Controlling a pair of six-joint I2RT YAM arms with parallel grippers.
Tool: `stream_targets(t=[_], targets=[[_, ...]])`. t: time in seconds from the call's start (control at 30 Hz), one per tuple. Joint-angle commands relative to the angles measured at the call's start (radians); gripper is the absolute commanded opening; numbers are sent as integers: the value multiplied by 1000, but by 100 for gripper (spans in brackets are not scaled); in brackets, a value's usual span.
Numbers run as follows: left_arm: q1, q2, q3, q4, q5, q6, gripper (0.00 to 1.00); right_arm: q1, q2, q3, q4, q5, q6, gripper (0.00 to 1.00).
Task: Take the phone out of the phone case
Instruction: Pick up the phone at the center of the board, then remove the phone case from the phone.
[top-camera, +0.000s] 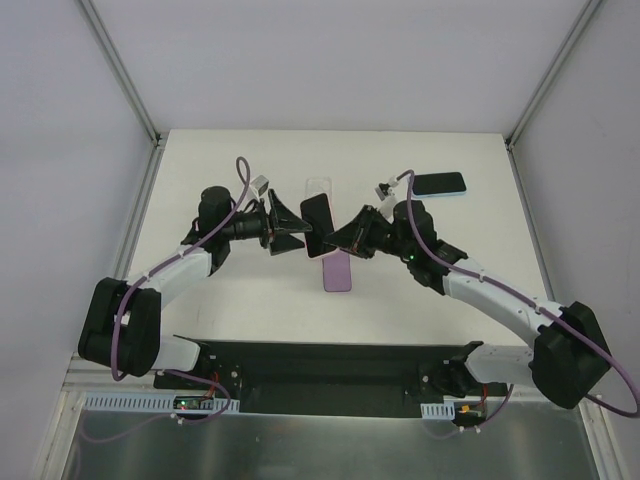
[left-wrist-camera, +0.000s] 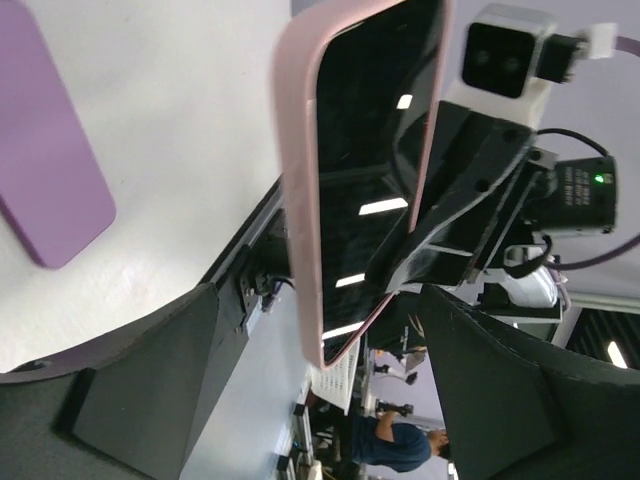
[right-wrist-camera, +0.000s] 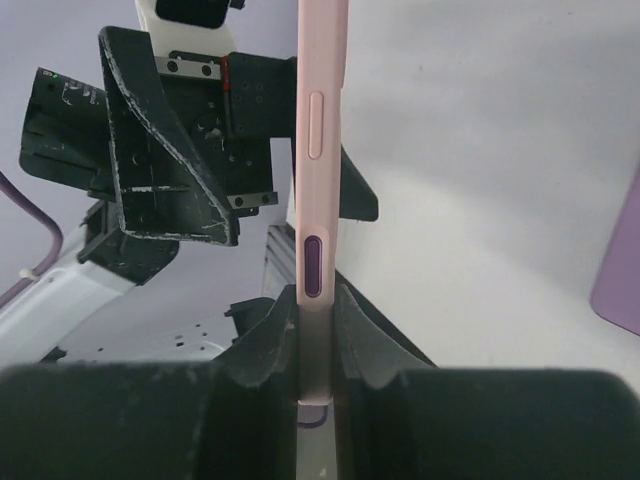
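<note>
top external view: the phone (top-camera: 318, 220), wearing its pink case (top-camera: 321, 251), is held in the air above the middle of the worktop (top-camera: 250, 300), between the two hands. its long axis runs roughly far to near in this view, a little tilted, with the near end at the right hand (top-camera: 340, 240). that hand is clenched on the phone. in the right wrist view its fingers (right-wrist-camera: 262, 345) pinch the flat front and back of the phone low down, and the phone rises edge-on straight out of them, side buttons facing the camera. the left hand (top-camera: 295, 228) is spread wide, one finger on either side of the phone and neither touching it. in the left wrist view the dark screen faces this hand, framed by the pink rim. below the phone a purple case (top-camera: 338, 270) lies flat on the worktop. a clear case (top-camera: 318, 187) lies farther back, and a second phone (top-camera: 440, 184) lies near the far right corner.
</note>
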Motion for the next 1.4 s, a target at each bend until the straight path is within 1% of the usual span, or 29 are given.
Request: stream_targets(t=[0.0, 0.07, 0.2, 0.23, 0.27, 0.3, 0.33, 0.4, 0.43, 0.47, 0.57, 0.7, 0.77, 0.8, 0.83, 0.87, 0.9, 0.93, 0.97, 1.0, 1.03, 1.07, 1.1, 1.13, 1.2, 1.23, 1.3, 1.33, 1.37], targets=[[7, -16, 5, 319, 50, -132, 79, -5, 29, 12, 265, -135, 107, 1], [7, -5, 9, 387, 50, -158, 78, -4, 49, 15, 283, -150, 114, 2], [7, 38, 13, 456, 50, -219, 73, -4, 77, 8, 340, -182, 151, 1], [8, 55, 10, 485, 47, -234, 68, -4, 83, 2, 375, -190, 173, 1], [8, 64, -4, 517, 41, -254, 67, -4, 94, -3, 389, -197, 182, 2], [8, 73, -10, 598, 37, -300, 65, -4, 97, -7, 406, -202, 191, 1], [8, 92, -18, 635, 32, -323, 59, -5, 101, -18, 436, -205, 205, 1], [10, 109, -27, 697, 15, -375, 56, -5, 117, -27, 472, -216, 235, 1], [10, 121, -27, 727, 12, -385, 53, -5, 123, -31, 505, -222, 246, 1], [11, 124, -29, 738, 6, -394, 49, -5, 135, -41, 524, -228, 269, 1], [16, 116, -27, 743, -12, -399, 42, -4, 156, -57, 567, -236, 291, 1], [27, 96, -20, 718, -22, -390, 37, -7, 180, -69, 602, -236, 321, 1], [30, 84, -17, 686, -22, -374, 29, -5, 195, -67, 615, -240, 328, 1], [31, 78, -15, 672, -23, -368, 9, -7, 199, -63, 616, -240, 329, 1], [33, 75, -12, 659, -20, -360, 0, -7, 203, -61, 615, -240, 328, 1], [33, 75, -10, 646, -19, -356, 0, -5, 203, -60, 613, -239, 322, 2], [34, 69, -12, 645, -16, -356, 0, -5, 201, -49, 555, -236, 309, 1], [36, 67, -13, 645, -11, -357, 0, -5, 174, -35, 486, -219, 242, 3], [37, 64, -15, 643, -8, -354, 0, -5, 149, -23, 398, -193, 192, 25], [39, 58, -15, 636, -6, -351, 0, 7, 117, -8, 167, -152, 135, 40], [41, 53, -14, 623, 4, -345, 0, 18, 48, 49, 34, -32, -5, 50], [42, 47, -9, 608, 10, -321, 0, 28, 17, 89, -105, 46, -67, 63], [44, 37, -6, 555, 14, -304, 0, 59, -7, 135, -337, 125, -126, 64], [44, 26, 2, 528, 17, -284, 0, 70, -47, 190, -419, 254, -183, 64], [44, 1, 11, 435, 18, -219, 0, 90, -73, 239, -592, 363, -223, 63], [45, -8, 23, 400, 18, -198, 0, 96, -77, 276, -632, 420, -238, 63], [44, -29, 39, 341, 18, -138, 0, 113, -78, 301, -698, 450, -270, 63], [44, -36, 52, 282, 17, -118, 0, 120, -71, 311, -714, 465, -275, 63], [44, -42, 60, 258, 17, -85, 0, 131, -63, 337, -725, 474, -289, 63]])
